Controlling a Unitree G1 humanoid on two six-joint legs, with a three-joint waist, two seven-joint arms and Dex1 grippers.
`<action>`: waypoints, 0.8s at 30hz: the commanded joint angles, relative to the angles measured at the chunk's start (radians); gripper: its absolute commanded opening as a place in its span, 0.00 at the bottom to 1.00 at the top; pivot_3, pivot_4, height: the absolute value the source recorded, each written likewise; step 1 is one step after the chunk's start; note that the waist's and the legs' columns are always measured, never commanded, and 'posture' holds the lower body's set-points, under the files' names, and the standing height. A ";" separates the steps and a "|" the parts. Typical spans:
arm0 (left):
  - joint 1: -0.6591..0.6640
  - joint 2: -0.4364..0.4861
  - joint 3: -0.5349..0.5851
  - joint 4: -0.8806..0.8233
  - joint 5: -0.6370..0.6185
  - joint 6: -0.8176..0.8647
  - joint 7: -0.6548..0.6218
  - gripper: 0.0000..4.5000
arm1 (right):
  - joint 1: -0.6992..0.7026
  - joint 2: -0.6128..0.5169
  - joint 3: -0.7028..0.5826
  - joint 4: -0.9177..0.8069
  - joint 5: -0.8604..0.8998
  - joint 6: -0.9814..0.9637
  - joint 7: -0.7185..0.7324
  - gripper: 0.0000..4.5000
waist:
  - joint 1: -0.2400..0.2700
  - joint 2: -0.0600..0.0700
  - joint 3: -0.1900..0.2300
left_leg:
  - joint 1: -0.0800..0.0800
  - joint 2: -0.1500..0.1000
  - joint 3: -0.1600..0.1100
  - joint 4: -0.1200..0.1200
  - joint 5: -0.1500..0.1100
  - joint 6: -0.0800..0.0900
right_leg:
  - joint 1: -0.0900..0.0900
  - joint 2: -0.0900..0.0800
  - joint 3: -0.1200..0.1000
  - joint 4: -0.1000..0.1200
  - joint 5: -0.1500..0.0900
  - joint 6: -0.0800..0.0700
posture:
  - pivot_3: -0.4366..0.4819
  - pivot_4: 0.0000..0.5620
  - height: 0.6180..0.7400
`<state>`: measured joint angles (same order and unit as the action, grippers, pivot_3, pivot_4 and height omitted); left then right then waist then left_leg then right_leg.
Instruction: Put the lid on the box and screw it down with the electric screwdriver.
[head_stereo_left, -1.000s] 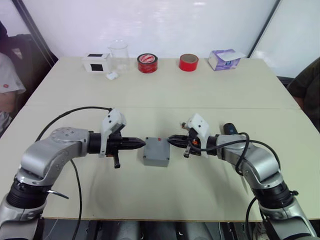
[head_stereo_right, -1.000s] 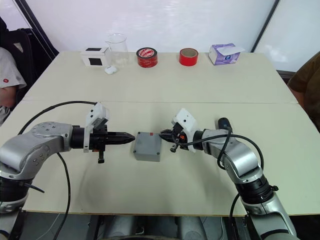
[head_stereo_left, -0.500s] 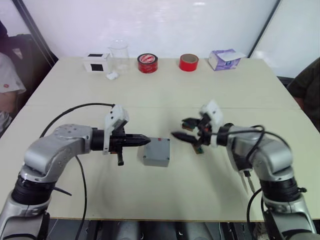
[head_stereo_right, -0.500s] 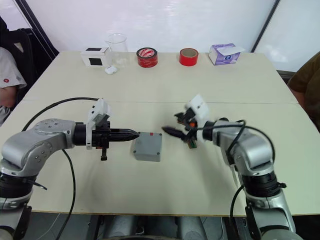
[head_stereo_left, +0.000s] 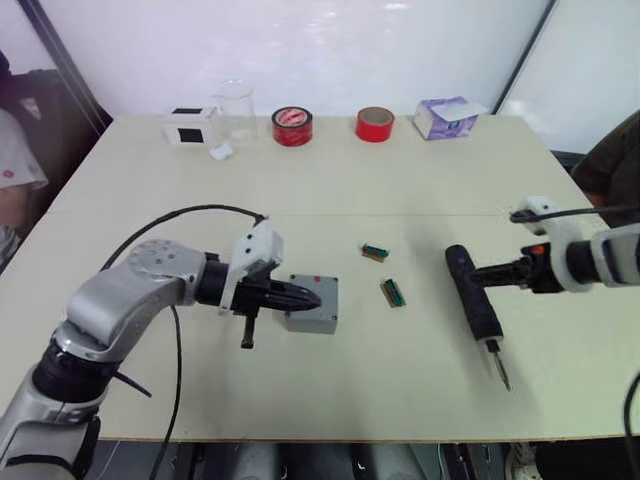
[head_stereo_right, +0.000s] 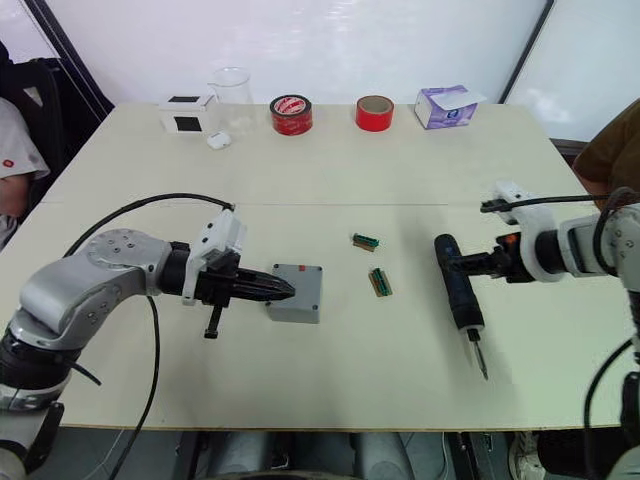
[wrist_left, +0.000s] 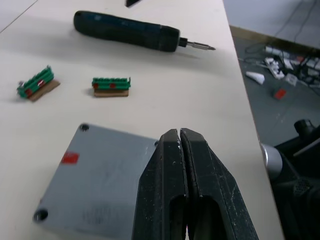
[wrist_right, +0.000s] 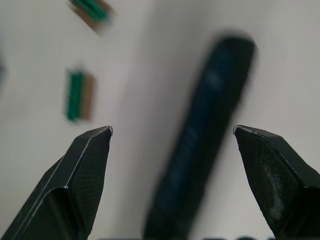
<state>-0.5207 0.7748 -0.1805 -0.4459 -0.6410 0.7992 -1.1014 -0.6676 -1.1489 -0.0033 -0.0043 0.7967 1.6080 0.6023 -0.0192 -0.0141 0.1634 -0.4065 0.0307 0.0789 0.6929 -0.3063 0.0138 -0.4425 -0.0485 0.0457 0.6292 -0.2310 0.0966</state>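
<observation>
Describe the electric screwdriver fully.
The electric screwdriver is a thick, dark blue-black cylinder, plastic by its look, with a thin metal bit at the end nearer the robot. It lies flat on the table, right of two small green parts. The open right gripper is beside its handle, not gripping it. Nothing else touches it.

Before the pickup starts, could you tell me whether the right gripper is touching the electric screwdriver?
Apart. In the right wrist view the right gripper is wide open, and the electric screwdriver lies between and beyond the fingertips, with bare table on both sides.
</observation>
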 joint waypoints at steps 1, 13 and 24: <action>-0.004 -0.001 -0.017 -0.048 0.020 -0.036 -0.007 0.00 | -0.045 -0.060 0.096 0.063 0.059 0.006 0.010 0.94 | -0.002 0.000 0.000 | 0.000 0.000 0.000 0.000 0.000 0.000 | 0.000 0.001 0.000 0.000 0.000 0.000 | 0.48 0.27 1.00; 0.081 -0.010 0.016 -0.159 -0.011 0.006 0.090 0.00 | -0.129 -0.042 0.332 0.150 0.015 0.006 0.059 0.94 | 0.006 0.000 0.000 | -0.001 0.001 0.000 0.000 0.000 0.000 | -0.001 0.001 0.000 0.000 0.000 0.001 | 0.48 0.27 1.00; 0.108 -0.010 0.057 -0.166 -0.039 0.028 0.152 0.00 | -0.153 0.032 0.488 0.180 -0.132 -0.042 0.157 0.83 | 0.006 -0.001 -0.001 | -0.001 0.001 0.000 0.001 0.000 0.000 | 0.000 0.001 0.000 0.000 0.001 0.001 | 0.48 0.27 1.00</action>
<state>-0.4108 0.7640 -0.1535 -0.5911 -0.6651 0.8263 -0.9620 -0.8144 -1.1388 0.4485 0.1646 0.7031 1.5894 0.7384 -0.0135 -0.0154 0.1627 -0.4068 0.0315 0.0785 0.6937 -0.3064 0.0139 -0.4426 -0.0479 0.0459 0.6292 -0.2305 0.0976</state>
